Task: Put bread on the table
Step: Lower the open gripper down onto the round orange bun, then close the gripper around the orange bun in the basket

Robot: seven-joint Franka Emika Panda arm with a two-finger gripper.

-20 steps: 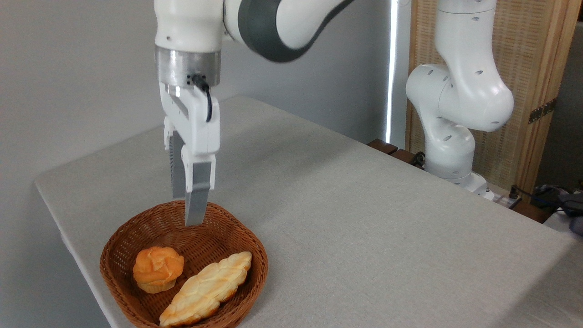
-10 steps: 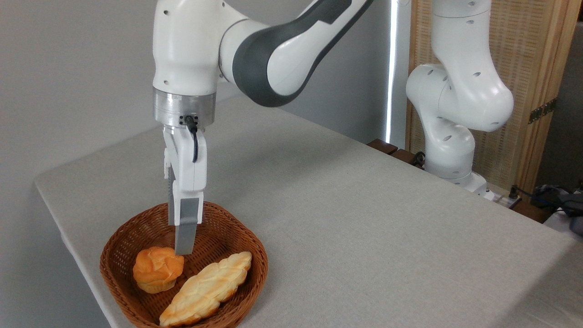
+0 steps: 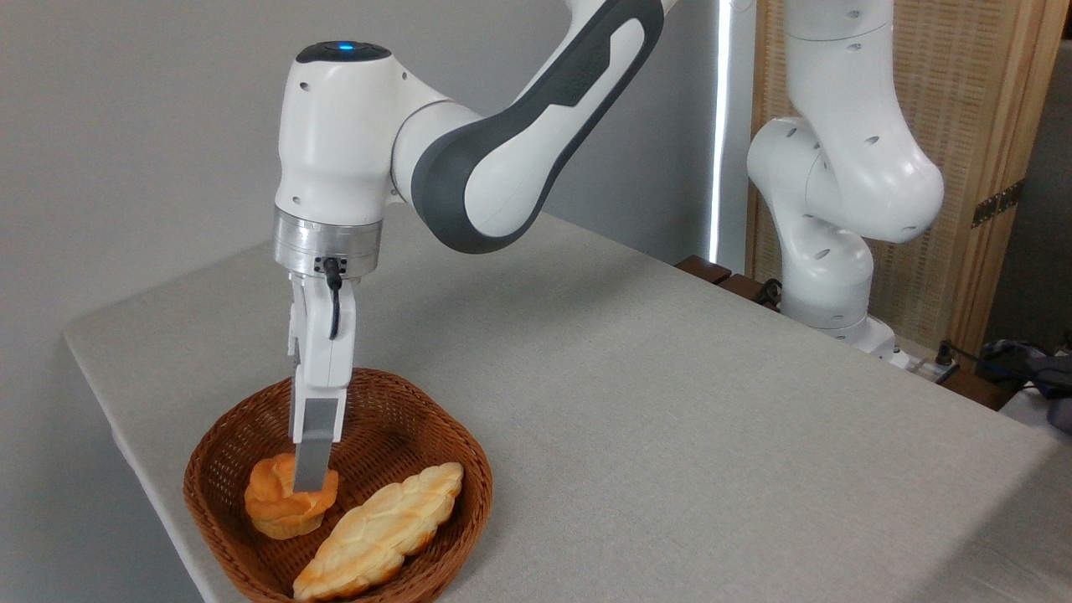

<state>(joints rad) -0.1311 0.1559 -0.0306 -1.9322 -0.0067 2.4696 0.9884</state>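
1. I see the gripper (image 3: 306, 484) pointing down at a tilt into a brown wicker basket (image 3: 435, 435) at the near left corner of the table (image 3: 670, 435). One grey finger (image 3: 310, 456) shows clearly, and it overlaps the front of the bread (image 3: 275, 502).

2. The gripper is edge-on to the camera, so the second finger is mostly hidden. The fingers are apart, but I cannot tell whether they are already pressing on the bun.

3. The bread, a small round orange-golden bun, sits on the basket floor at the left side. Just to its right, touching or nearly so, lies a longer pale braided loaf (image 3: 381, 532).

4. I judge this to be the grasp step. To do it well, I would straddle the bun's widest part, keep the fingertips clear of the braided loaf and the basket wall, and close gently, since the bun looks soft.

5. Then I would lift straight up until clear of the rim before heading for bare cloth to the right.

6. The bun sits upright, its knobbly top facing up and its paler base down. It is roughly round, so I see no clear long axis. The loaf's length runs diagonally, from near left to far right.
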